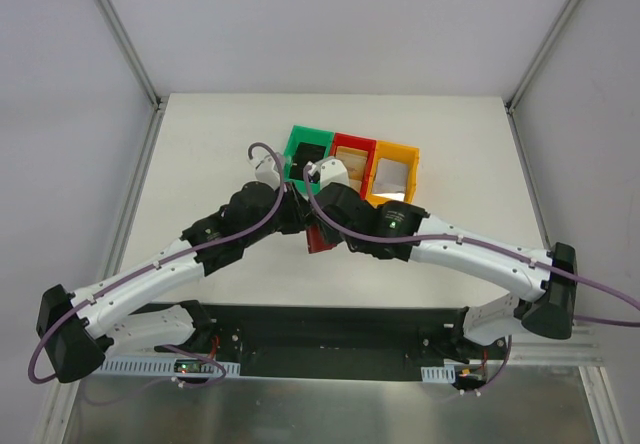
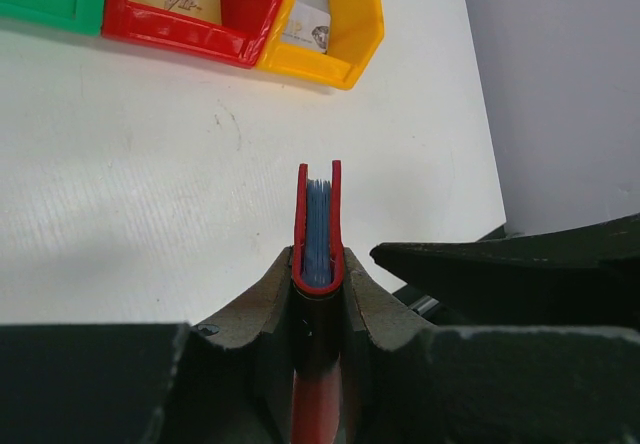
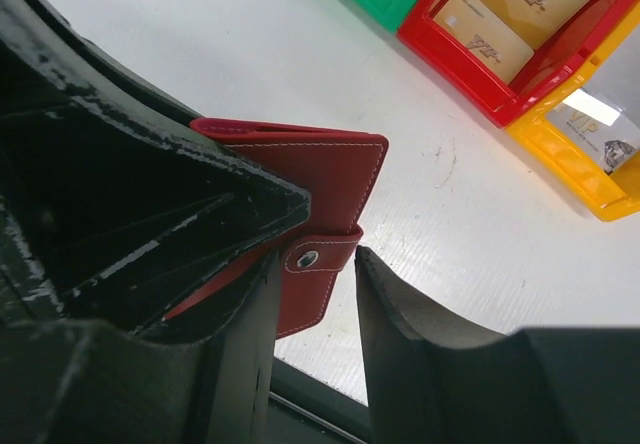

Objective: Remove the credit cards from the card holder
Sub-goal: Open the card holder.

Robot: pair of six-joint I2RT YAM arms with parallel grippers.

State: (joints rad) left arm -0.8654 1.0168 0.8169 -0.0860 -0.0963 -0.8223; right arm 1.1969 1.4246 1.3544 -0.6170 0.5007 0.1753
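The dark red card holder stands edge-on and closed between my left gripper's jaws, which are shut on its spine end. Grey-blue layers show between its covers; whether they are credit cards I cannot tell. In the right wrist view the card holder is seen from the side, and its strap tab with a metal snap hangs down between the fingers of my right gripper. That gripper is open, one finger against the tab and the other just clear of it. From above, both wrists meet over the card holder.
Three bins stand side by side behind the holder: green, red, yellow. Beige cards lie in the red bin and a white card in the yellow one. The table top lies below the right gripper.
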